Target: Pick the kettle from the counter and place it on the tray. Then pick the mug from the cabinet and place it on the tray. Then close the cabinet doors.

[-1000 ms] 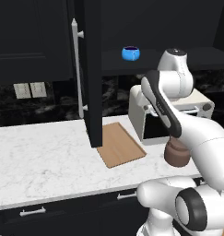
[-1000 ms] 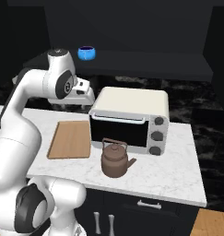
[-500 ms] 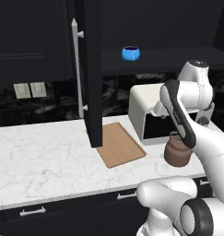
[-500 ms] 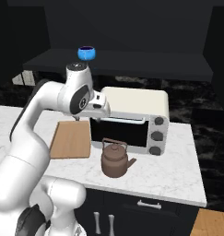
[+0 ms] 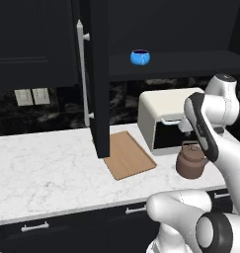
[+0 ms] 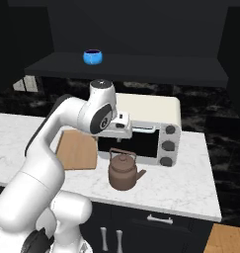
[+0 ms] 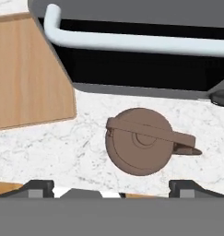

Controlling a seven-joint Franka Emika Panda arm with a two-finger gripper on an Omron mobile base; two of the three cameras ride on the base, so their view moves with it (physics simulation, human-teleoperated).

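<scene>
Since the earlier frames the arm swung from over the tray across to the toaster oven side, and the tool (image 7: 111, 186) ended up above the kettle (image 7: 140, 147) (kettle itself hadn't shifted). In the hand view the two fingertips (image 7: 37, 188) stood well apart, nothing between them, kettle seen from the top just ahead of them.

Kettle (image 6: 123, 170) sat upright on the table (image 6: 190, 183), just in front of the toaster oven (image 6: 151, 129), spout pointing right in the right base view. Not touched by the tool.

Tray (image 5: 127, 154) lay flat on the table (image 5: 42, 173), bare, left of the kettle (image 5: 191, 160) and apart from it, near the foot of the open door (image 5: 98, 79).

Mug (image 5: 140, 57) stood on the cabinet (image 5: 190, 62) shelf, above the oven (image 5: 163, 121). Mug (image 6: 92, 56) also visible from the right side, same shelf. Second door's position I couldn't tell.
</scene>
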